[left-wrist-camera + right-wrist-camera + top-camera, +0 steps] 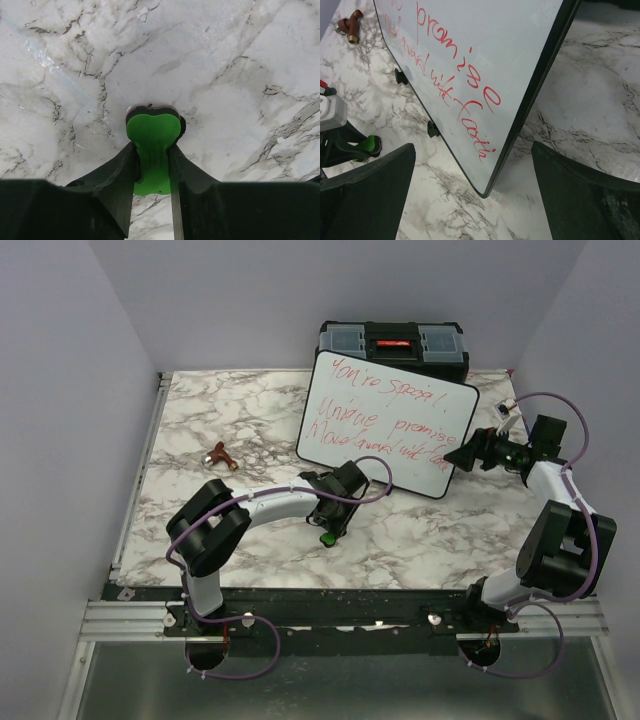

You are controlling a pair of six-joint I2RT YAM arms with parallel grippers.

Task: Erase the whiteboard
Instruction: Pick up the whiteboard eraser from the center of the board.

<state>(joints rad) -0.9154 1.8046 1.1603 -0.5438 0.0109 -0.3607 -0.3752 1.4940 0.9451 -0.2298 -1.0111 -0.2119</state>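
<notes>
Left tool (pixel 152 147) pinching green eraser (pixel 152 129), pointing down at table (pixel 250 75); right tool (pixel 468 453) spread wide beside whiteboard (pixel 385 425) edge.

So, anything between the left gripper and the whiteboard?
Nothing visible. The left gripper, shut on a green eraser, sits just in front of the whiteboard, with only bare table between. The brass fitting lies off left, the toolbox behind it.

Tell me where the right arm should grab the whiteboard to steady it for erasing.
Probably the thin framed right edge, just above the lower corner, coming from the right. The whiteboard stands tilted on its feet, seemingly against the toolbox, leaving that edge free, and the open right gripper has a finger either side.
</notes>
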